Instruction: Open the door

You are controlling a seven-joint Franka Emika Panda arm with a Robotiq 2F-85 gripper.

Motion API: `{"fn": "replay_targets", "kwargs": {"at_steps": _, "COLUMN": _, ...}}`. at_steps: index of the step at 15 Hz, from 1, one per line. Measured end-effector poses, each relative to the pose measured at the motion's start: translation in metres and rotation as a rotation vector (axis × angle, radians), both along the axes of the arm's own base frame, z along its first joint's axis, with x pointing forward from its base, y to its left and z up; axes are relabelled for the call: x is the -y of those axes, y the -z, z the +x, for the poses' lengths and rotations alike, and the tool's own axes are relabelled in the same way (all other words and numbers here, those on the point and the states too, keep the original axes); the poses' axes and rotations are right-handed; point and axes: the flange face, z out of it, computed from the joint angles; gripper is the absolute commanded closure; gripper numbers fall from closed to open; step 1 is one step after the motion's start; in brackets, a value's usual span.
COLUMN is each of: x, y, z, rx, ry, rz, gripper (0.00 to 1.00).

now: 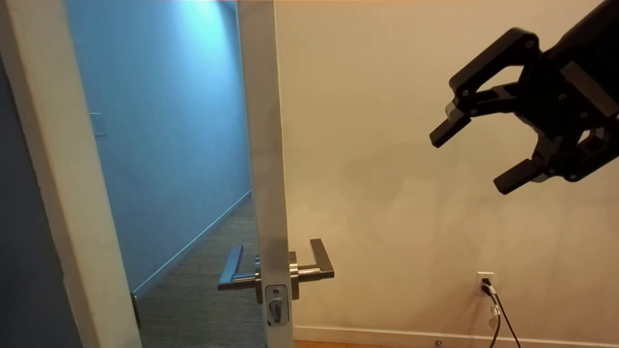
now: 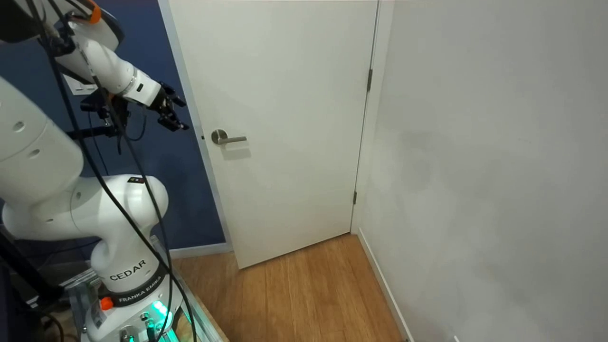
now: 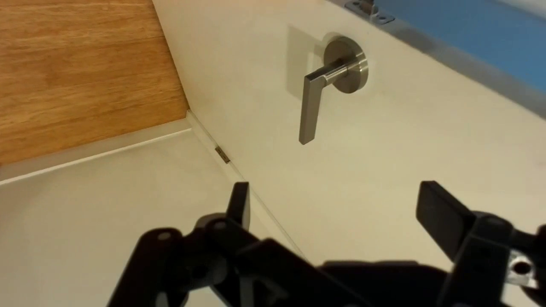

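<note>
Door (image 2: 294, 128), long axis vertical, ajar toward robot (image 2: 90, 209)

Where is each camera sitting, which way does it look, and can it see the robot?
In an exterior view: out opposite the narrow edge of the door, facing it; jaws show at upper right.
In an exterior view: up high, looking down at the door's face and wood floor; much of the white arm and the jaws show at left.
In the wrist view: just behind the jaws, looking past them at the lever handle; the jaws show at the bottom.
Both exterior views share the door, lever handle and jaws.
</note>
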Motion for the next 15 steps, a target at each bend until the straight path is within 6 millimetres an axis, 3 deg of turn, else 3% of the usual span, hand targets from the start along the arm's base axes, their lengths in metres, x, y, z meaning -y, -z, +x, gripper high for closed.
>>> {"fn": "replay_targets", "kwargs": {"at_steps": 6, "x": -0.026, "y": -0.038, "z": -0.001, "rx": 0.093, "ry": -0.175, "rz": -0.04, "gripper": 0.0}}
{"fn": "replay_targets", "kwargs": {"at_steps": 11, "x": -0.057, "y": -0.072, "z": 0.019, "rx": 0.162, "ry": -0.284, "rz": -0.065, "gripper": 0.0}}
{"fn": "replay_targets", "kwargs": {"at_steps": 15, "x": -0.093, "y": -0.079, "z": 0.033, "rx": 0.129, "ry": -0.347, "rz": -0.058, "gripper": 0.0}}
